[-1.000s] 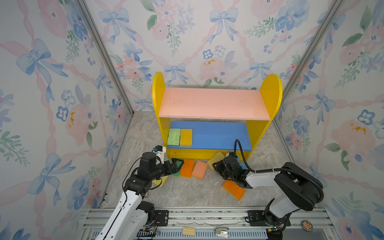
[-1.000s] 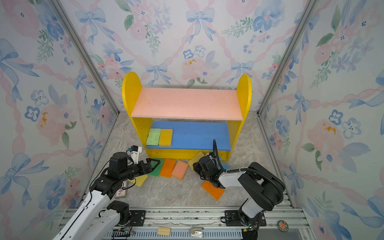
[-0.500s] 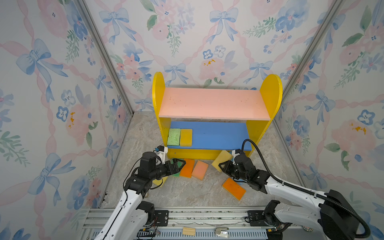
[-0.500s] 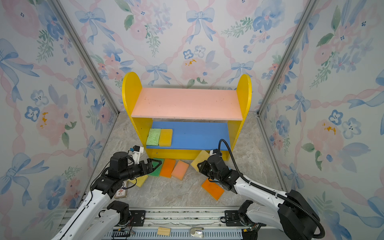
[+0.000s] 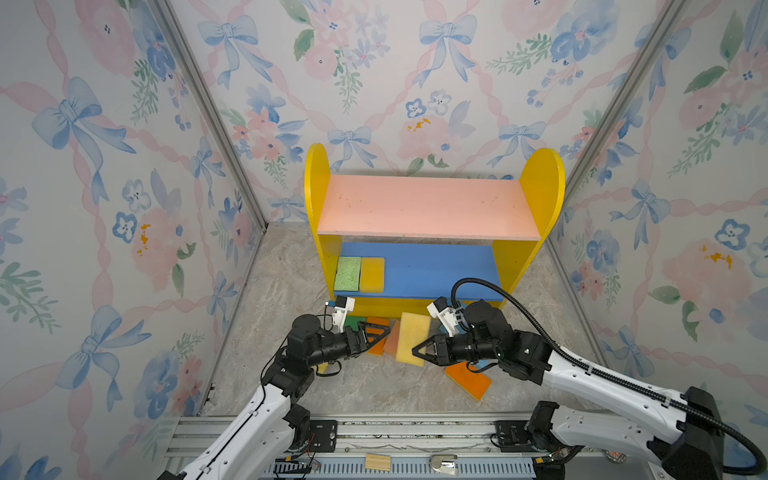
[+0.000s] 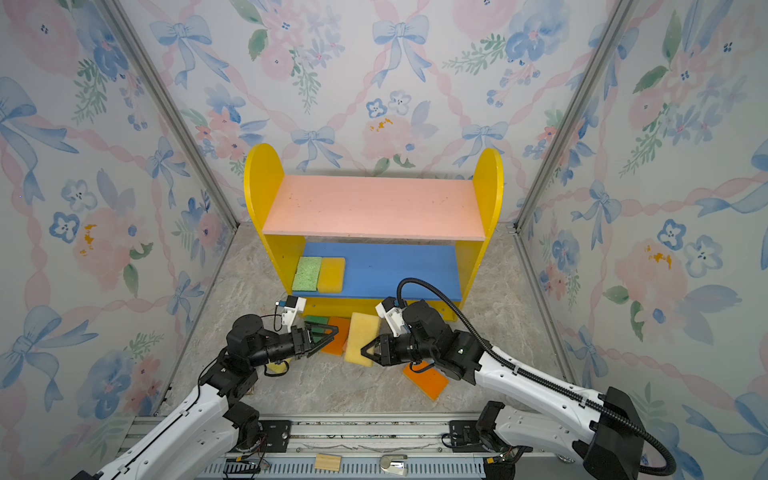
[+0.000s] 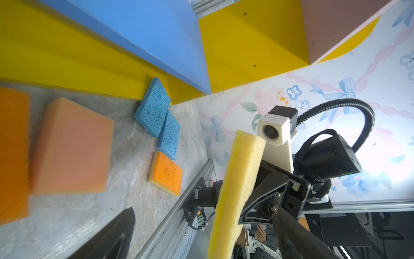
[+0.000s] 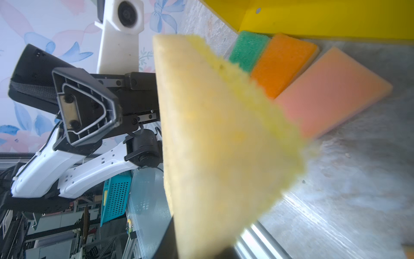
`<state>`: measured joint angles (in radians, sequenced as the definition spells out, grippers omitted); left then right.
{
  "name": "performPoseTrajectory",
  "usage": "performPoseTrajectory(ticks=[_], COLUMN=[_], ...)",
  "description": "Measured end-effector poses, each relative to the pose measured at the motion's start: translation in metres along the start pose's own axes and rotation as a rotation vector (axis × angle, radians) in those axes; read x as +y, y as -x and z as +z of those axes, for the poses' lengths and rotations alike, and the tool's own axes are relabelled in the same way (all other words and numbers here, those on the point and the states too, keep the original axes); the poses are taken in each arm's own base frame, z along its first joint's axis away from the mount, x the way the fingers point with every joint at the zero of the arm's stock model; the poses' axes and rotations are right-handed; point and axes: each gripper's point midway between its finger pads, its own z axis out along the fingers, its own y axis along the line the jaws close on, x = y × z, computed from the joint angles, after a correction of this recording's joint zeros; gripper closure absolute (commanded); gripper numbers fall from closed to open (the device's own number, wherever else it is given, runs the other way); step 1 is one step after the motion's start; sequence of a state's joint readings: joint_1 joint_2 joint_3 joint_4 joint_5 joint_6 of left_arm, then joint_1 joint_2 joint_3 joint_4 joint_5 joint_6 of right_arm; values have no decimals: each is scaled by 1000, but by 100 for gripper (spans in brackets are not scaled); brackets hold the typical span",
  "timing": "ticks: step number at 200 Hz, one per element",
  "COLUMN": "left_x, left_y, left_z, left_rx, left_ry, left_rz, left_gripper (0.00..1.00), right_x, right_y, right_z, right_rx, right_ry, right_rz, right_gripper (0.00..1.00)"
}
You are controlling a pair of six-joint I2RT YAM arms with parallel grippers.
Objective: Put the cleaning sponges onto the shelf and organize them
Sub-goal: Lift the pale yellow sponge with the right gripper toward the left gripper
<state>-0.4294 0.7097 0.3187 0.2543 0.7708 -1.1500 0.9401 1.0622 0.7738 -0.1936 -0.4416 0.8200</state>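
Observation:
The shelf (image 5: pixel 428 208) (image 6: pixel 374 205) stands at the back; a green sponge (image 5: pixel 348 273) and a yellow sponge (image 5: pixel 372 274) lie at the left of its blue lower board. My right gripper (image 5: pixel 417 351) (image 8: pixel 197 246) is shut on a pale yellow sponge (image 5: pixel 412 338) (image 6: pixel 362 338) (image 8: pixel 224 134), held on edge above the floor. My left gripper (image 5: pixel 380 332) (image 7: pixel 205 213) is open and empty, its fingertips just short of that sponge (image 7: pixel 237 190). On the floor lie green (image 8: pixel 248 49), orange (image 8: pixel 282 62), peach (image 7: pixel 71 145), two blue (image 7: pixel 153 106) and an orange-on-yellow sponge (image 5: pixel 467 379).
Flowered walls close in the left, right and back sides. A metal rail (image 5: pixel 415 428) runs along the front edge, with a small wooden block (image 5: pixel 377 462) on it. Bare marble floor (image 5: pixel 386 386) lies between the arms and the rail.
My right arm has swung its gripper round to point left and lifted the pale yellow sponge off the floor by the shelf toward the left gripper. The left arm has moved its gripper a little right, toward the sponge, and turned it.

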Motion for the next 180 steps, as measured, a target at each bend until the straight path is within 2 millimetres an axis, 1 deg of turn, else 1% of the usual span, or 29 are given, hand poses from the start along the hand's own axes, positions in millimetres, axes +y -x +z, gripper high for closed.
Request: performPoseTrajectory(ticks=[22, 44, 65, 84, 92, 96, 116, 122, 130, 139, 149, 158, 167, 180], left_x=[-8, -17, -25, -27, -27, -27, -31, -33, -35, -35, -36, -37, -39, -41], left_y=[-1, 2, 4, 4, 4, 4, 4, 4, 5, 6, 7, 7, 8, 10], left_z=[5, 7, 10, 12, 14, 14, 16, 16, 17, 17, 18, 18, 17, 17], left_rx=[9, 5, 7, 9, 11, 11, 11, 10, 8, 7, 5, 3, -1, -12], left_ry=[-34, -65, -86, -95, -96, -98, -113, -120, -125, -128, -132, -136, -142, -146], left_rz=[-3, -1, 9, 4, 3, 0, 7, 13, 11, 16, 18, 22, 26, 32], left_gripper=[8, 14, 25, 41, 53, 61, 87, 92, 94, 95, 96, 97, 97, 98], right_x=[9, 17, 24, 27, 27, 27, 27, 27, 27, 27, 28, 28, 29, 28], right_y=[-2, -5, -6, -7, -7, -7, -8, -8, -8, -8, -7, -6, -5, -1], right_z=[5, 9, 11, 11, 12, 12, 12, 12, 12, 12, 12, 12, 12, 10], right_rx=[36, 64, 80, 88, 91, 93, 96, 99, 99, 98, 94, 91, 84, 63], right_ry=[32, 60, 89, 102, 103, 105, 106, 107, 107, 108, 111, 111, 113, 114], right_rz=[-27, -45, -61, -65, -64, -64, -63, -62, -60, -63, -63, -58, -64, -52], right_gripper=[80, 80, 80, 80, 79, 79, 77, 74, 67, 56, 40, 31, 27, 25])
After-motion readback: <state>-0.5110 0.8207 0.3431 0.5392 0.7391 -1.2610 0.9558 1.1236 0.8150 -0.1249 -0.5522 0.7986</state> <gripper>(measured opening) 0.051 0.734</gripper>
